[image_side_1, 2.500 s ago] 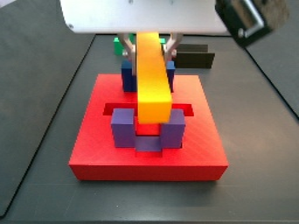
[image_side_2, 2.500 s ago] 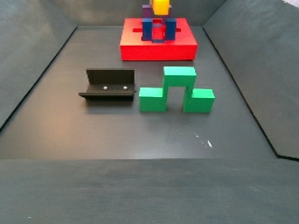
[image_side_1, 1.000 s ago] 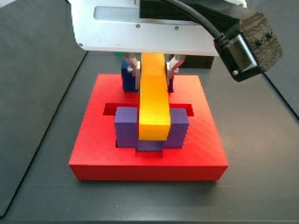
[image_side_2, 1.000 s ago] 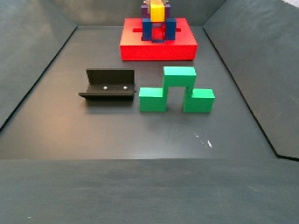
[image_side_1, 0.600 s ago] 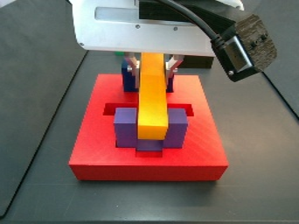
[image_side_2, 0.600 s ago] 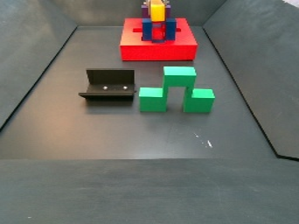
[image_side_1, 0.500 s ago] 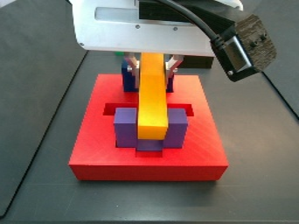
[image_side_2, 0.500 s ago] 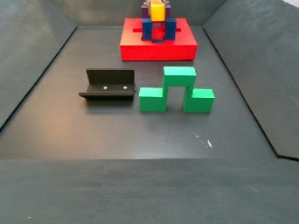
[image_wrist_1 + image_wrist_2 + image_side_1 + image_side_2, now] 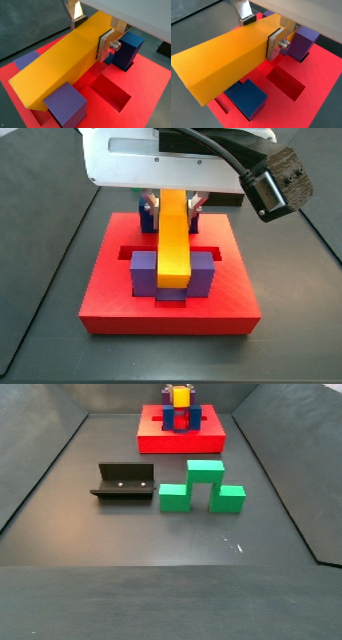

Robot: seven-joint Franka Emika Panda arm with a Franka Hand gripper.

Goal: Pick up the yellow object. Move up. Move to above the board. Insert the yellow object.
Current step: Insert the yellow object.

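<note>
Clamping the yellow object near its middle, the gripper held this seemingly rigid, light bar lengthwise between the blocks of the board, where mid-length grasping seemed open.

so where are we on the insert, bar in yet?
Done: pick, lift and move over the board. In hand: the gripper is shut on the yellow bar, which lies between the purple blocks and blue blocks. Left: I can't tell if it is fully seated; release is still to do.
</note>
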